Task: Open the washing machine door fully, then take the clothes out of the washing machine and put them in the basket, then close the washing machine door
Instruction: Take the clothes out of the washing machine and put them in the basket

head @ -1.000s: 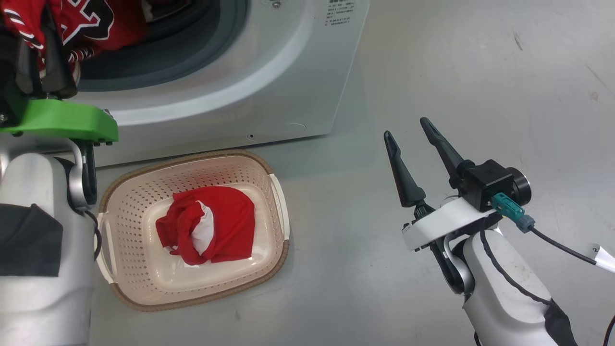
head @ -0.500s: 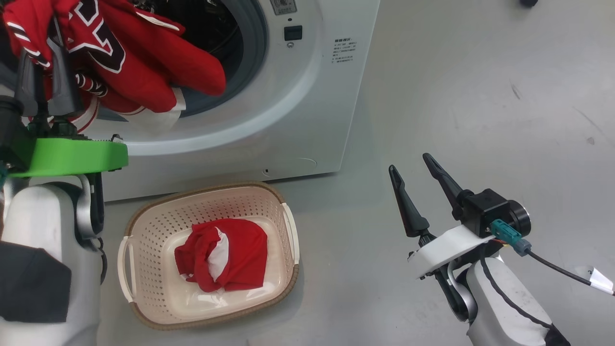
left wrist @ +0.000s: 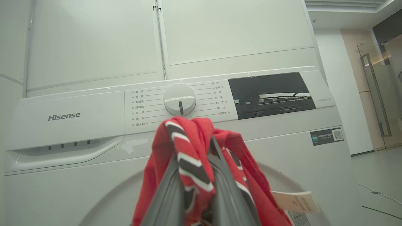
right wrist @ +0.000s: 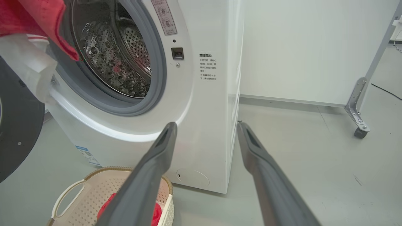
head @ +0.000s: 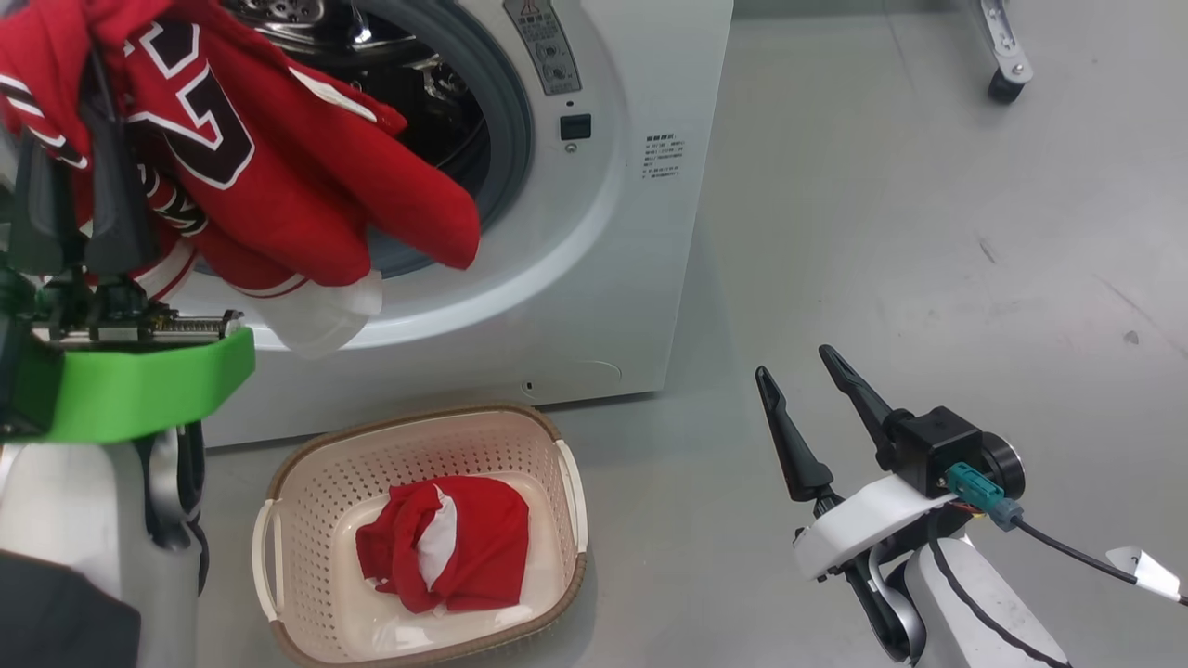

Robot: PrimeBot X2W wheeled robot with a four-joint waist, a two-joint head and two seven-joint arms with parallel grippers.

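1. Two garments are involved. The red-and-white garment (head: pixel 455 543) lies bunched in the basket (head: pixel 408 429), which stands on the floor just in front of the washing machine (head: pixel 640 260), below its opening. I judge it is put there so that lifted clothes need only a short carry.
2. The jersey (head: pixel 278 176) hangs in front of the machine's opening. It is held high, probably to bring its tail over the lower lip. Whether the cloth touches the gasket I cannot tell.
3. The left gripper (left wrist: pixel 194 157) pinches a striped fold of the jersey between nearly closed jaws, with its fingers pointing up at the machine's control panel.
4. The right gripper (head: pixel 796 366) waits off the machine's right side with its jaws spread wide and nothing between them. It is likely kept clear of the dangling cloth.
5. The washing machine door (right wrist: pixel 19 125) stands swung aside at the machine's left, leaving the opening free. What shows of the drum (right wrist: pixel 125 62) holds no clothes.
6. The jersey goes into the basket next, where a trailing hem could snag.
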